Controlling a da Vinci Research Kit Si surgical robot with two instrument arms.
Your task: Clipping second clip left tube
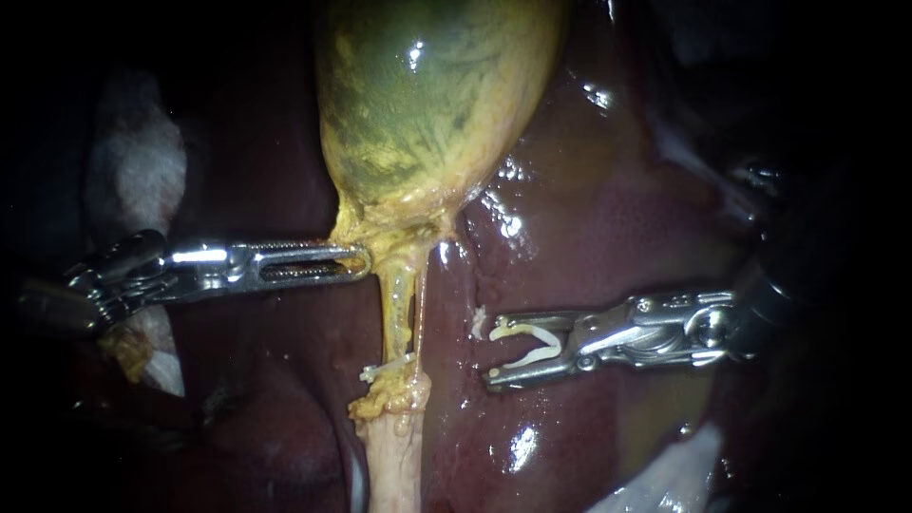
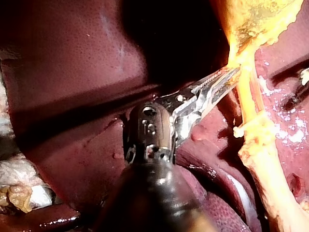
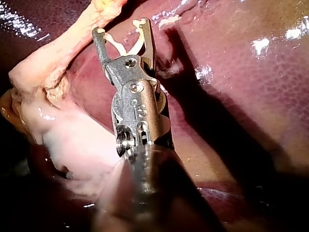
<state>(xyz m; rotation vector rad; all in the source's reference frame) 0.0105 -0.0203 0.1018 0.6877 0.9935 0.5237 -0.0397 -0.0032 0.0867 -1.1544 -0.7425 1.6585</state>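
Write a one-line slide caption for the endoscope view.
Left instrument grips the gallbladder neck; right instrument carries an open clip beside the tube, not yet touching it.

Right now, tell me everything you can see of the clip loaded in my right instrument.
The loaded clip is a whitish V-shaped piece, plastic by its look, not yet closed. Its two legs lie along the parted jaws of the right instrument, which hold it from both sides. Its open end faces the tube but stands apart from it, over the liver.

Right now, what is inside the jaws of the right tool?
A pale, open clip sits inside the right tool, touching both jaws. Behind shows liver, partly covered; the tube lies outside.
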